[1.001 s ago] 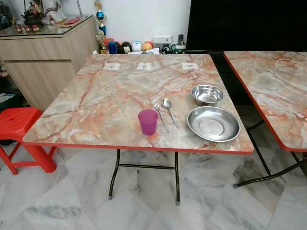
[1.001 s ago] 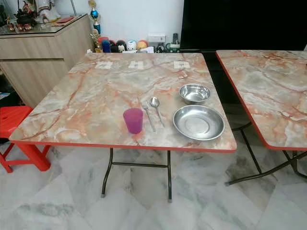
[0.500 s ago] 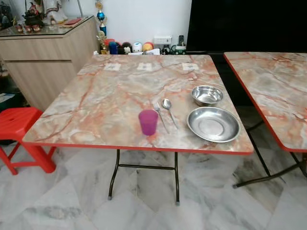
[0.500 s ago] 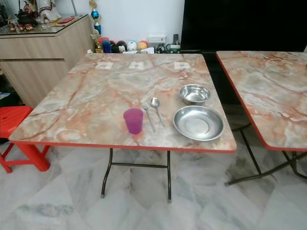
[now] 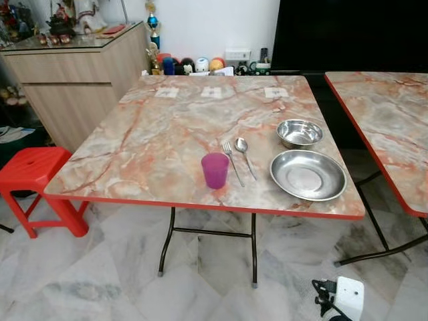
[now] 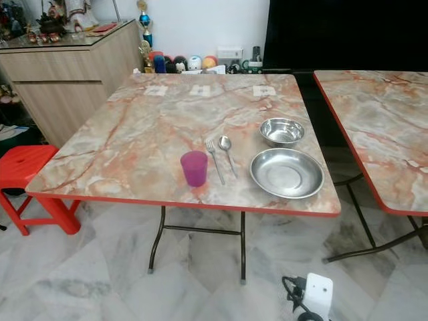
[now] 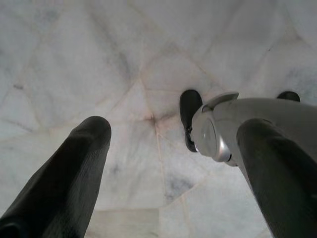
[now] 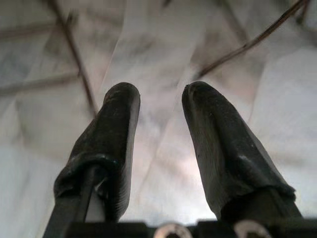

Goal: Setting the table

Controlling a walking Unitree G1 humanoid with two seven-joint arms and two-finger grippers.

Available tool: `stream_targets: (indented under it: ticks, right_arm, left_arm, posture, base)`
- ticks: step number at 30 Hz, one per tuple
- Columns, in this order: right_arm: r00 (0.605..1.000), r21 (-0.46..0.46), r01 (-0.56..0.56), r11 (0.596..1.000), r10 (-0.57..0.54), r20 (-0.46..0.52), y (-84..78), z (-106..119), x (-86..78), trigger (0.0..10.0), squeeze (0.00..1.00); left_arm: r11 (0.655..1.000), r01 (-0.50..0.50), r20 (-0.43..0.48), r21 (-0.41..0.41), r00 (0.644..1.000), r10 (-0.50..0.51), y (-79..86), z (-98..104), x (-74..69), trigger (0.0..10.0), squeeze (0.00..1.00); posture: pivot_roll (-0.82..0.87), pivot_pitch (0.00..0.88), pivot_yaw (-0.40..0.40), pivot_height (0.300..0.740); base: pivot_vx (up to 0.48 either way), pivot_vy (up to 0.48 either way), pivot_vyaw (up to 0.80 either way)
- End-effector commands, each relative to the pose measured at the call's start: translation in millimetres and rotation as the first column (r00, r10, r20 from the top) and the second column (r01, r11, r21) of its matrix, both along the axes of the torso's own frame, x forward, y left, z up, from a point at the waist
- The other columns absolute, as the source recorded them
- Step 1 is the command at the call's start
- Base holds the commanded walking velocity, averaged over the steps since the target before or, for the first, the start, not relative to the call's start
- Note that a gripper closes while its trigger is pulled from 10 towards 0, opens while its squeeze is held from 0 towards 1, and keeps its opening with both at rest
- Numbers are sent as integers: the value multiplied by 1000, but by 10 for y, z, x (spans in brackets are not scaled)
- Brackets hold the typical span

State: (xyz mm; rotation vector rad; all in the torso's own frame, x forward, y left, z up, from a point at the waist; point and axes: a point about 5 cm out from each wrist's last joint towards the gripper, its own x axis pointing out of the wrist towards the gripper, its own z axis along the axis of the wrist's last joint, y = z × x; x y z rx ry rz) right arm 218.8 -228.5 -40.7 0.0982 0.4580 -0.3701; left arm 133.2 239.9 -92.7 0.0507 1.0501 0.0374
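Standing on the near right part of the marble-patterned desk (image 5: 154, 140) are the table things: a purple cup (image 5: 215, 170) nearest the front edge, a fork (image 5: 232, 162) and a spoon (image 5: 245, 155) lying side by side just to its right, then a wide steel plate (image 5: 308, 175) with a smaller steel bowl (image 5: 299, 133) just behind it. All of these lie well apart from both pincers, which hang low over the marble floor (image 7: 99, 59) rather than over the desk. The left pincer (image 7: 173, 144) has its two black fingers (image 7: 74, 168) spread wide, with pale floor tile between them and the robot's silver leg and dark foot showing past the right-hand finger. The right pincer (image 8: 159, 124) holds its fingers a little apart with nothing between them, pointing down at the floor, where thin dark desk legs (image 8: 74, 59) cross the blurred background. At the bottom of the head views a white block with a black cable (image 5: 348, 297) is cut off by the frame edge, and it is part of the robot's own right arm. A second marble desk (image 5: 394, 127) to the right is cropped, a red stool (image 5: 33, 177) stands left of the desk, and small toys (image 5: 194, 65) along the far wall are too small to make out.
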Motion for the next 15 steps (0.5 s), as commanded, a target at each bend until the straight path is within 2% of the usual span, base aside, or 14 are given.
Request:
stream_targets:
  ticks: [1,3,4,5,6,9,12,15]
  right_arm:
    - [997,-39,37,999,-34,72,-76,68,-25,10000,0]
    - [992,-64,34,997,-26,120,-97,120,-24,10000,0]
    - [984,-84,32,996,-16,177,-120,196,0,10000,0]
    - [984,-84,32,996,-16,177,-120,196,0,10000,0]
    - [973,-106,22,994,3,230,-139,285,43,10000,0]
    - [958,-126,8,992,29,286,-155,397,107,10000,0]
    - [927,-154,-35,987,89,363,-127,582,232,10000,0]
    - [875,-162,-56,985,127,467,-41,862,423,10000,0]
  left_arm:
    - [1000,-17,-3,3,1000,17,52,-2,-54,10000,0]
    - [1000,-17,-2,1,1000,17,52,-3,-58,10000,0]
    - [1000,-18,-2,0,1000,18,43,-6,-58,10000,0]
    - [1000,-18,-2,0,1000,18,43,-6,-58,10000,0]
    - [1000,-17,-1,-2,1000,17,22,-10,-53,10000,0]
    - [1000,-13,1,-5,1000,13,-21,-18,-42,10000,0]
    - [1000,-15,14,-14,1000,16,-91,-24,-11,10000,0]
    - [1000,-23,26,-22,999,23,-139,-26,16,10000,0]
  posture:
    - [-7,0,18,740]
    - [-19,0,20,740]
    - [-29,0,20,740]
    - [-29,0,20,740]
    - [-36,0,18,740]
    - [-37,0,16,740]
    - [-32,0,9,740]
    - [-29,0,3,740]
  base:
    - [0,0,0]
    - [0,0,0]
    - [0,0,0]
    - [0,0,0]
    - [0,0,0]
    - [0,0,0]
    - [0,0,0]
    - [0,0,0]
